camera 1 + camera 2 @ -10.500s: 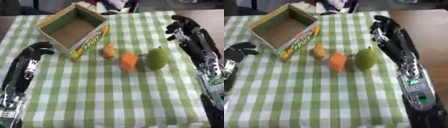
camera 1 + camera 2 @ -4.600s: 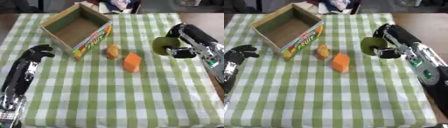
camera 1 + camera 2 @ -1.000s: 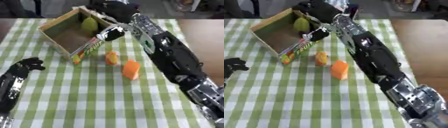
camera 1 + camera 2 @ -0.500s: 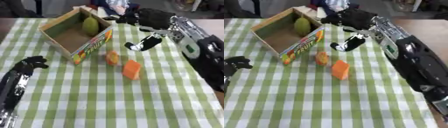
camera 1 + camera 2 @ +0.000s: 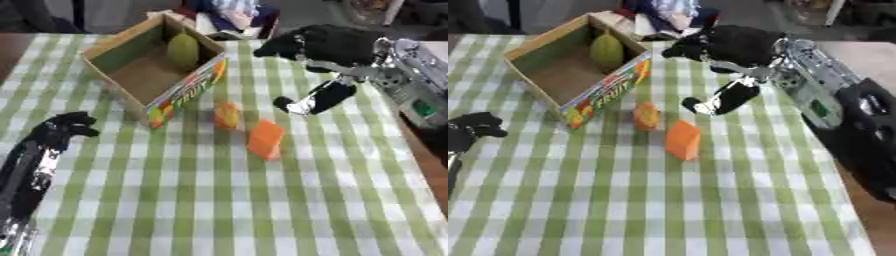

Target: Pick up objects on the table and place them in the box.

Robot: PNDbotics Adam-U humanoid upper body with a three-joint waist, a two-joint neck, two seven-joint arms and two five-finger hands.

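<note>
Left hand [image 5: 61, 127] raised at the left edge over the checked cloth [image 5: 201, 200], fingers curled on nothing. Open box [image 5: 153, 67] farther back, green fruit [image 5: 183, 47] inside against its far wall. Small orange piece [image 5: 227, 115] beside the box, orange block [image 5: 266, 139] just right. Right hand [image 5: 328, 47] above the cloth, fingers apart, empty.

A green pear [image 5: 183, 48] lies in the open cardboard box [image 5: 131, 55] — two orange pieces [image 5: 227, 115] [image 5: 265, 139] sit beside it.
</note>
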